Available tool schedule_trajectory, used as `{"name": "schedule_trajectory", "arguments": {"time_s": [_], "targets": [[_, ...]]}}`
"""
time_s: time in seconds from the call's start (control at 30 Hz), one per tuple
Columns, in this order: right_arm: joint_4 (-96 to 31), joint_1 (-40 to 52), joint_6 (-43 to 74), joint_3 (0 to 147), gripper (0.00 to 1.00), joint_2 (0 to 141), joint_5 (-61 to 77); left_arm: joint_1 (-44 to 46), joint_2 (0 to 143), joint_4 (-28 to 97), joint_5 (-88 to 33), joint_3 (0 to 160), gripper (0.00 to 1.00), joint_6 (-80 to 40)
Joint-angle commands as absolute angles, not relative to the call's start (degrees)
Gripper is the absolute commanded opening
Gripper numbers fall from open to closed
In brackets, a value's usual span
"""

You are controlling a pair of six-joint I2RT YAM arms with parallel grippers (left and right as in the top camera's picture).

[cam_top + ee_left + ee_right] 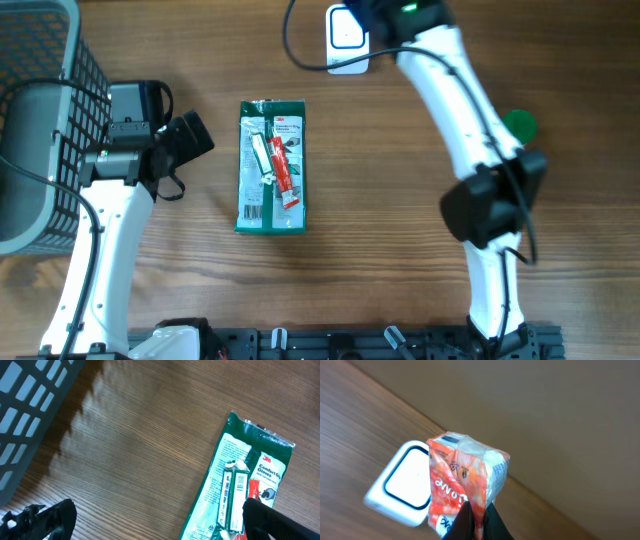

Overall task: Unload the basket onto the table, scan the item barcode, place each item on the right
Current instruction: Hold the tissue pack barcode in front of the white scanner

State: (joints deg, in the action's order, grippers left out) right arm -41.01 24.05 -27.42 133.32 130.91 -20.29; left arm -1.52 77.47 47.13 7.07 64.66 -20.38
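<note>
Presently on the desk (380, 200): orange packet (465, 485), crinkled wrapper, pinched at its lower edge by the right jaws, clenched tight; held up, overlapping the 3 o'clock edge of the white scanner (402, 485) in the right wrist view; overhead, that scanner sits at the desk's 12 o'clock; green glove pack (272, 166) lies flat near centre, printed side up; left jaws released wide, grasping nothing, poised at the pack's 9 o'clock; grey basket (40, 100) at the desk's 9 o'clock; small green round item (520, 124) toward 3 o'clock, just beside the right arm (455, 90).
</note>
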Motion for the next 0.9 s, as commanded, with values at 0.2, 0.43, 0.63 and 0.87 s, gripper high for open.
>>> {"name": "schedule_trajectory", "arguments": {"time_s": [0.2, 0.43, 0.63, 0.87], "targets": [[-33.67, 25.71, -37.30, 133.43, 0.04, 139.35, -37.30, -1.78, 77.58, 47.00, 7.60, 64.95, 1.00, -19.75], [-34.15, 25.93, -33.45, 131.90, 0.04, 140.27, -32.73, -1.78, 77.58, 47.00, 7.60, 64.95, 1.00, -19.75], [-36.03, 26.30, -28.34, 131.87, 0.04, 140.38, -29.17, -1.78, 77.58, 47.00, 7.57, 64.95, 1.00, -19.73], [-36.05, 26.28, -26.09, 131.87, 0.04, 140.38, -28.51, -1.78, 77.58, 47.00, 7.57, 64.95, 1.00, -19.75]]}}
